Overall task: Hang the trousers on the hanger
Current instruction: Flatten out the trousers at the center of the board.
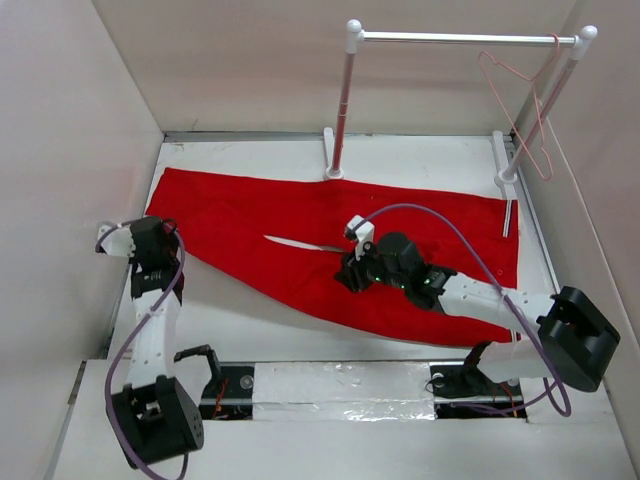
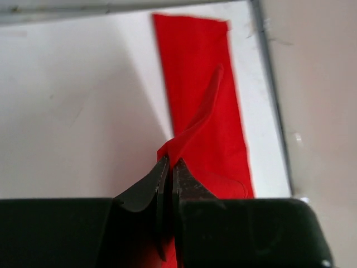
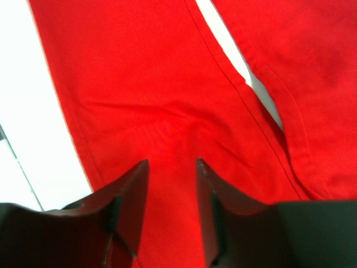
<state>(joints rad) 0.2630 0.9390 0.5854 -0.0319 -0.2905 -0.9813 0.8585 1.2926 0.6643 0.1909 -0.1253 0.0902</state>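
Trousers (image 1: 300, 215) lying flat; your left gripper (image 2: 169, 164) is pinching their edge, right gripper (image 3: 172, 164) hovering parted above; hanger (image 1: 520, 112) hanging bare beyond.

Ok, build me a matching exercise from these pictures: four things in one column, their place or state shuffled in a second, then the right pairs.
Column one:
1. trousers
2. hanger
3. left gripper
4. right gripper

Column two:
A. open, fingers pointing down at red cloth
B. hooked on the right end of the rack bar
C. spread out on the table
D. shut on a pinched-up fold of red cloth

Pairs: 1-C, 2-B, 3-D, 4-A
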